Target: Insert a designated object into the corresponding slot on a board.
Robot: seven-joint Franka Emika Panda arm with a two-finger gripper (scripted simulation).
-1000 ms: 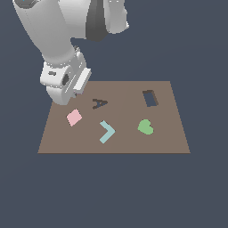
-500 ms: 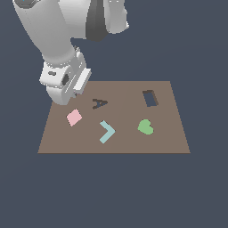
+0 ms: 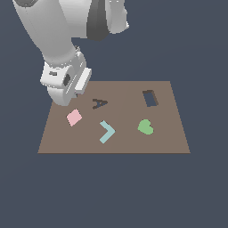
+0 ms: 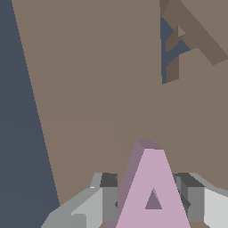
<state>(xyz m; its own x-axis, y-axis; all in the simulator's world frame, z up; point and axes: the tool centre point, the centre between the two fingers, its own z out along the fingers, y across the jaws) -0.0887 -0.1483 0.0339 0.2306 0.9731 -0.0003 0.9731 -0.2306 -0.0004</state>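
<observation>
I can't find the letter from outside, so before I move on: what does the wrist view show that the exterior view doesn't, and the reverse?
Only the wrist view shows the lilac A block, held between the two fingers. Only the exterior view shows the pink square, teal chevron, green heart and rectangular cutout. Both show the brown board and the empty A-shaped slot.

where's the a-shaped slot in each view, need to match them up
Exterior view: the A-shaped slot lies on the board, between the arm's white claw housing and the rectangular cutout.
Wrist view: the same slot is beyond the lilac A block held in the claw.
Shared landmark: the brown board.
</observation>
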